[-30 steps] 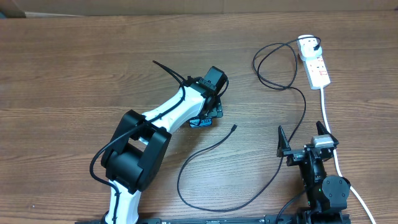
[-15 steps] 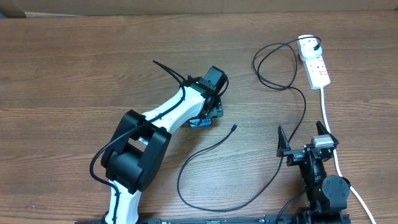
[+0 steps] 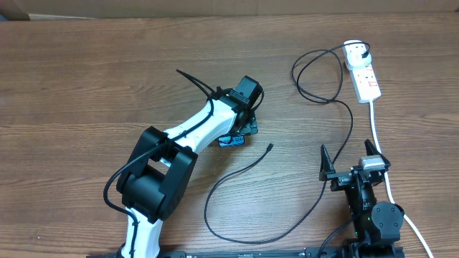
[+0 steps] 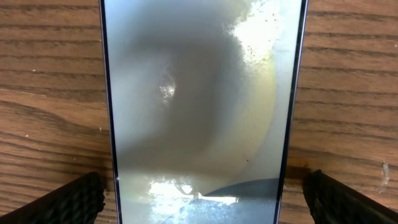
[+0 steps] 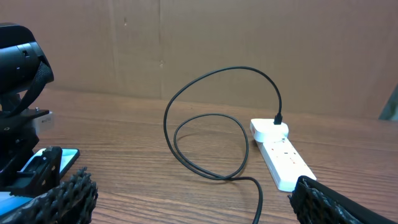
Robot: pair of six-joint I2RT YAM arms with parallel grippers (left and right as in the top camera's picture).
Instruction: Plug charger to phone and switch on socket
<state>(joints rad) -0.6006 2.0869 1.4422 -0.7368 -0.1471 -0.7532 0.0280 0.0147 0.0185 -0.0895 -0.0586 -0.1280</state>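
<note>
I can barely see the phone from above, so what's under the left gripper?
The phone lies flat on the wooden table, directly beneath the left gripper, between its open fingers. From overhead the arm covers nearly all of it.

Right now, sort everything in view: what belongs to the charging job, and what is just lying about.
For the job: phone, under the open left gripper; charger, its tip loose on the table; socket; right gripper, open, holding nothing.
Just there: white cord; cardboard wall.
</note>
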